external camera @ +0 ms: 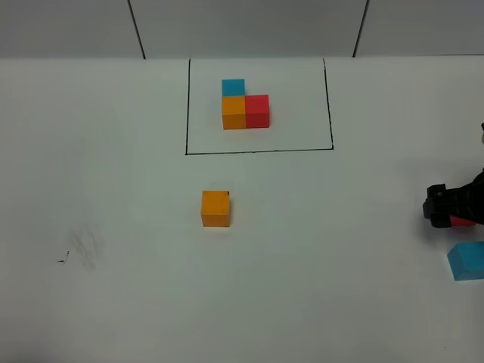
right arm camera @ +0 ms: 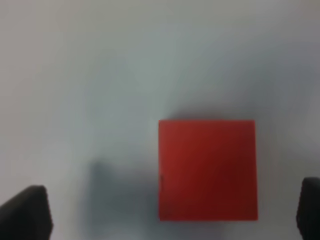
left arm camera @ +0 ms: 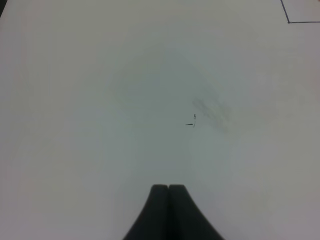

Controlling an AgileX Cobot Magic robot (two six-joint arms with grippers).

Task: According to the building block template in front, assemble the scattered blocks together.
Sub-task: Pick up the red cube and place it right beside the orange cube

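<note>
The building block template (external camera: 244, 106) is a sky-blue, an orange and a red cube in an L inside a black outline (external camera: 257, 151) at the back centre. The loose orange cube (external camera: 215, 209) sits alone in front of it. The loose sky-blue cube (external camera: 466, 261) lies at the right edge. My right gripper (external camera: 442, 206) hangs over the loose red cube (external camera: 461, 221). In the right wrist view the gripper (right arm camera: 167, 205) is open, with the red cube (right arm camera: 207, 170) between the fingers, nearer one of them. My left gripper (left arm camera: 168, 189) is shut and empty over bare table.
A faint grey smudge with small pen marks (external camera: 82, 249) lies on the white table at the front left; it also shows in the left wrist view (left arm camera: 210, 110). A corner of the black outline (left arm camera: 289, 21) shows there too. The wall stands behind the table.
</note>
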